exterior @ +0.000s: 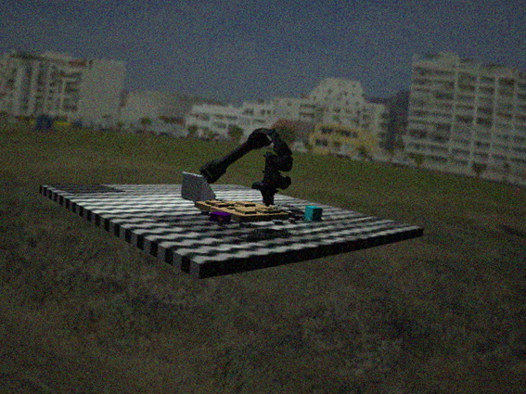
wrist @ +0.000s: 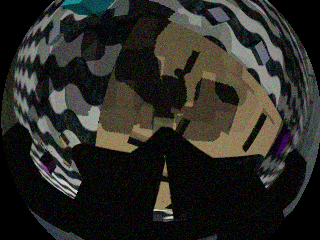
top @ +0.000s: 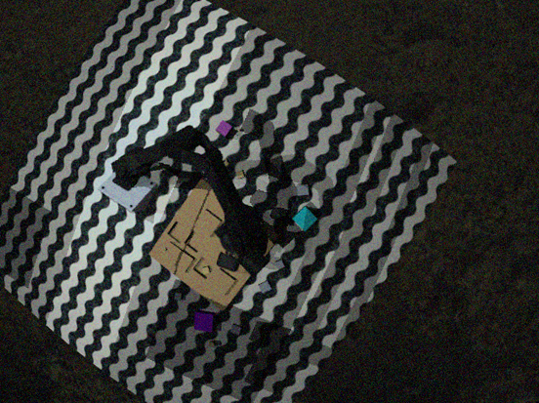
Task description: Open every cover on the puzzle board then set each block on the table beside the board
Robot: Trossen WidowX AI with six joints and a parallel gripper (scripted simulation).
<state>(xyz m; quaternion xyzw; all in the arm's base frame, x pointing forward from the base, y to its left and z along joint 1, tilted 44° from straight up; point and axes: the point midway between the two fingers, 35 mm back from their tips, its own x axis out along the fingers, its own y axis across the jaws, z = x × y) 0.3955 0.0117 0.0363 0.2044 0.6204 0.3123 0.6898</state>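
The tan puzzle board (top: 217,296) (wrist: 235,147) lies under the arm. Its covers share its colour, and dark slots and gaps show between them; the arm and shadow hide part of it, so I cannot tell how each cover stands. My gripper (exterior: 268,204) (wrist: 165,131) is shut and empty, pointing down low over the board. A magenta block (top: 223,128) (wrist: 47,163), a cyan block (top: 304,218) (exterior: 313,213) (wrist: 89,5) and a purple block (top: 204,320) (exterior: 219,216) (wrist: 283,143) rest on the table, clear of the board.
Small grey tiles (top: 302,190) (top: 265,286) (wrist: 261,52) lie along the board's right side. Small yellowish bits (top: 239,173) (wrist: 64,139) lie between the board and the magenta block. The arm's pale base plate (top: 126,194) (exterior: 194,186) is left of the board.
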